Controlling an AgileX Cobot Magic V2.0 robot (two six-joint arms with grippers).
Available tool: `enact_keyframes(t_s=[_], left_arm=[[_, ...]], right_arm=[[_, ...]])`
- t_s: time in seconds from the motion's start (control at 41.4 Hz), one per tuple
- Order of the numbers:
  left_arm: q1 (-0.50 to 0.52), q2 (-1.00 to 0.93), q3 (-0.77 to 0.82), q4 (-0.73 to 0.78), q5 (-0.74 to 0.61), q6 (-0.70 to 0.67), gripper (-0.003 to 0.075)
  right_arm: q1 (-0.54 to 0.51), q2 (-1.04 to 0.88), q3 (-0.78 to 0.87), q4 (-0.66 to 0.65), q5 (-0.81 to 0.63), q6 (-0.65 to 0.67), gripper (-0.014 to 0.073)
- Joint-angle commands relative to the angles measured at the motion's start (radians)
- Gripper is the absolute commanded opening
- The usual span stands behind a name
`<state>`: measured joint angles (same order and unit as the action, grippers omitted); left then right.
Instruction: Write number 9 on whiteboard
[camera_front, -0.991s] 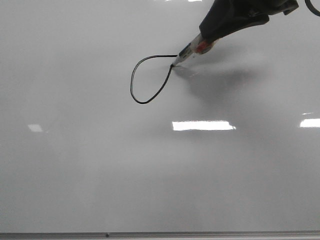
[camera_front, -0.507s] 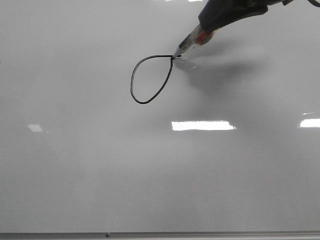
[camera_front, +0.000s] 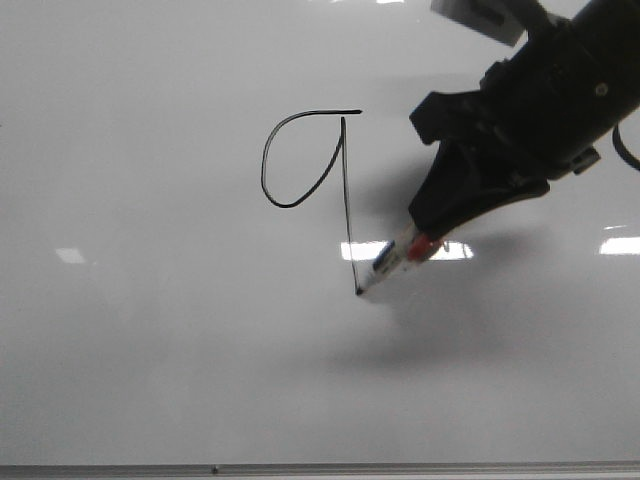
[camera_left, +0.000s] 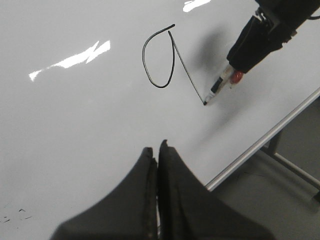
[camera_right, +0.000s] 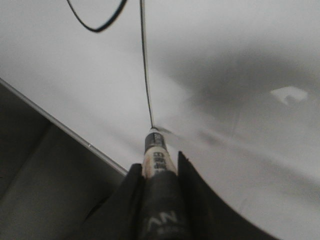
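Note:
The glossy whiteboard (camera_front: 150, 350) fills the front view. A black hand-drawn number 9 (camera_front: 343, 200) stands on it: a rounded loop, a flat top stroke and a long straight tail. It also shows in the left wrist view (camera_left: 172, 65) and partly in the right wrist view (camera_right: 146, 75). My right gripper (camera_front: 425, 235) is shut on a marker (camera_front: 385, 268) whose tip touches the board at the tail's lower end. The marker also shows in the right wrist view (camera_right: 156, 152). My left gripper (camera_left: 157, 152) is shut and empty above the board, away from the 9.
The board's grey metal frame edge (camera_front: 320, 468) runs along the front; it also shows in the left wrist view (camera_left: 260, 145). Bright light reflections (camera_front: 405, 251) lie on the board. Beyond the edge are a grey floor and a metal stand leg (camera_left: 292, 167).
My right gripper has pulled the marker down from the top of the loop toward the front edge, drawing the long straight tail of the 9.

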<state>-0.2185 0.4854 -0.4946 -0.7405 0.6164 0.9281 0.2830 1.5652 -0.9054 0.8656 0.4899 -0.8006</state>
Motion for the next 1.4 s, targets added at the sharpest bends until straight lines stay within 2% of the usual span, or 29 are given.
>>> enact_keyframes(t_s=[0.0,0.169,0.362,0.411,0.532,0.652,0.725,0.749,0.846,1.063,1.305,1.377], left_arm=[[0.001,0.003,-0.027,-0.043,-0.052,-0.010,-0.0019],[0.001,0.003,-0.027,-0.043,-0.052,-0.010,-0.0019],[0.001,0.010,-0.027,-0.045,-0.027,0.006,-0.0014],[0.001,0.026,-0.035,-0.045,0.002,0.028,0.0010],[0.001,0.101,-0.072,-0.076,0.084,0.118,0.0176],[-0.019,0.217,-0.139,-0.130,0.145,0.232,0.0461],[-0.048,0.290,-0.177,-0.140,0.168,0.299,0.0555],[-0.065,0.320,-0.192,-0.140,0.173,0.317,0.0565],[-0.147,0.416,-0.241,-0.138,0.175,0.341,0.0549],[-0.320,0.572,-0.339,-0.100,0.163,0.379,0.0434],[-0.362,0.613,-0.364,-0.091,0.163,0.379,0.0328],[-0.362,0.613,-0.364,-0.090,0.165,0.379,0.0267]], right_arm=[[-0.009,-0.015,-0.018,-0.002,-0.111,-0.009,-0.0058],[0.015,-0.083,-0.018,0.000,-0.034,-0.044,-0.0058],[0.110,-0.211,-0.048,0.009,0.101,-0.186,-0.0058],[0.125,-0.223,-0.070,0.009,0.142,-0.215,-0.0058],[0.168,-0.223,-0.142,0.009,0.255,-0.272,-0.0058],[0.227,-0.223,-0.190,0.008,0.300,-0.331,-0.0058],[0.255,-0.221,-0.208,0.008,0.307,-0.372,-0.0058],[0.264,-0.221,-0.213,0.008,0.308,-0.386,-0.0058],[0.297,-0.221,-0.227,0.008,0.317,-0.420,-0.0058],[0.351,-0.221,-0.243,0.008,0.353,-0.463,-0.0058],[0.358,-0.221,-0.243,0.010,0.377,-0.471,-0.0058],[0.358,-0.221,-0.243,0.010,0.377,-0.472,-0.0058]])
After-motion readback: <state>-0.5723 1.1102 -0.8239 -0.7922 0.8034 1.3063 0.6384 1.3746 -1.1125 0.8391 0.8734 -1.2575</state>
